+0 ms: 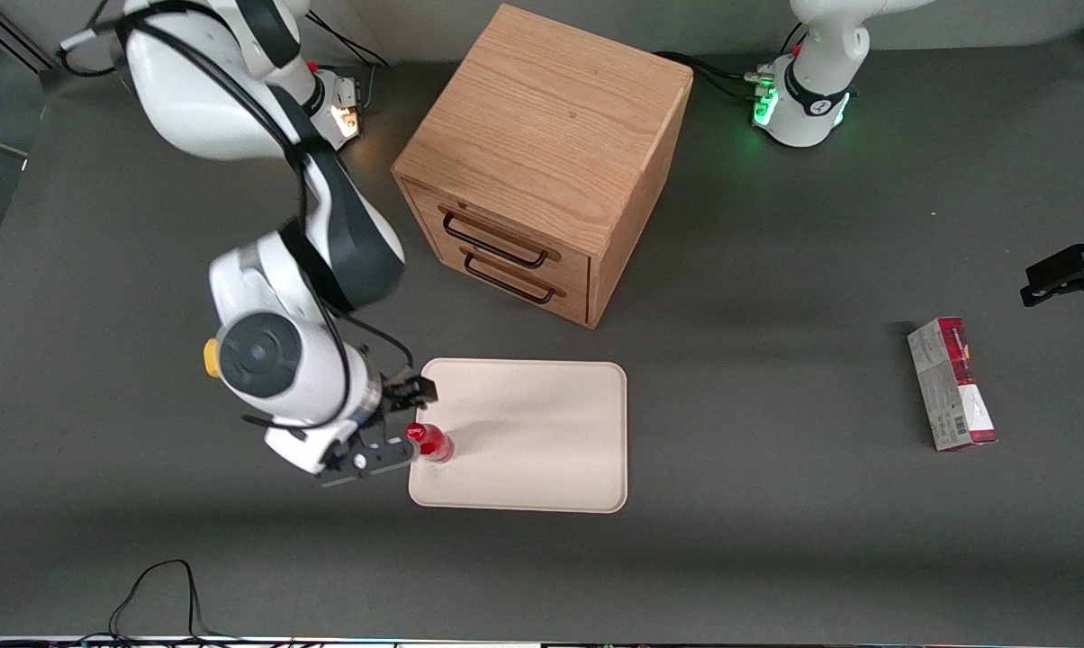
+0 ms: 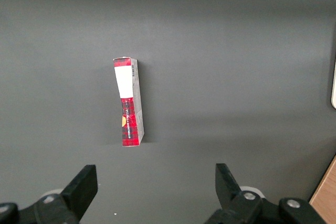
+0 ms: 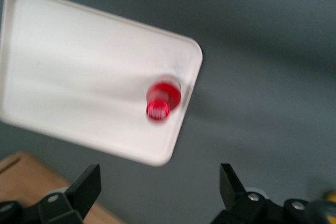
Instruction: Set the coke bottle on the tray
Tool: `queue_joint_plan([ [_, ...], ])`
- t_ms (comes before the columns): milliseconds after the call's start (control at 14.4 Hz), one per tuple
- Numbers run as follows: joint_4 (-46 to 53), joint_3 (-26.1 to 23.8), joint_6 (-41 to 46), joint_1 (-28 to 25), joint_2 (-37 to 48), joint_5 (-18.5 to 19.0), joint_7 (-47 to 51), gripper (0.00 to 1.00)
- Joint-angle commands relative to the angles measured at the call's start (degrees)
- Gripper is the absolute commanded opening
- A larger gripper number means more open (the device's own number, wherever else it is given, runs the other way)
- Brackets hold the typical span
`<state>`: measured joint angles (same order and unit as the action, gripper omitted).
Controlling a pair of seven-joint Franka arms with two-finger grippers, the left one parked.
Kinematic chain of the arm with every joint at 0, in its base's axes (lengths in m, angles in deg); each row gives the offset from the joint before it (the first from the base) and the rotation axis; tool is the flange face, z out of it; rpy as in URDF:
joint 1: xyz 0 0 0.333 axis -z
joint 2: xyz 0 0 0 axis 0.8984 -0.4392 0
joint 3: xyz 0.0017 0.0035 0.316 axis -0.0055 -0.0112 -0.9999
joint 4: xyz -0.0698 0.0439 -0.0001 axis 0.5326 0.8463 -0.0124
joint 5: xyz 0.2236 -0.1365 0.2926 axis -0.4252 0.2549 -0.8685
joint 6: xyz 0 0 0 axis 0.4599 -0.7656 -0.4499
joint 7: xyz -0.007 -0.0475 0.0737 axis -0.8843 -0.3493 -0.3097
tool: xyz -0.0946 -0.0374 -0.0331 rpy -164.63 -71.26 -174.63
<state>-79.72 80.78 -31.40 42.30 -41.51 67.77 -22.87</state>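
Observation:
The coke bottle [image 1: 429, 442] [image 3: 163, 98], small and all red with a shiny cap, stands upright on the tray [image 1: 542, 432] [image 3: 79, 77], close to the rim at the working arm's end. The tray is flat, pale cream and rectangular, and lies in front of the cabinet's drawers, nearer the front camera. My right gripper [image 1: 396, 425] [image 3: 157, 187] hovers above the table just off that same tray rim, beside the bottle. It is open, its black fingers [image 3: 86, 187] wide apart with nothing between them and clear of the bottle.
A wooden cabinet [image 1: 542, 162] with two drawers stands farther from the front camera than the tray. A red-and-grey carton [image 1: 952, 384] [image 2: 129, 103] lies toward the parked arm's end. A small yellow lump [image 1: 211, 358] shows at the working arm's wrist. Cables [image 1: 159, 585] loop at the front edge.

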Motion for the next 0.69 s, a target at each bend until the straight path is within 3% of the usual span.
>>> queue_joint_plan([
  [0,-1.74,-0.16,7.34,-0.32,6.96,0.75,1.45,1.00],
  [416,-2.18,0.89,16.59,0.47,14.97,0.75,0.31,1.00],
  [624,-9.17,2.56,14.77,4.05,21.01,-0.30,-0.31,1.00],
])
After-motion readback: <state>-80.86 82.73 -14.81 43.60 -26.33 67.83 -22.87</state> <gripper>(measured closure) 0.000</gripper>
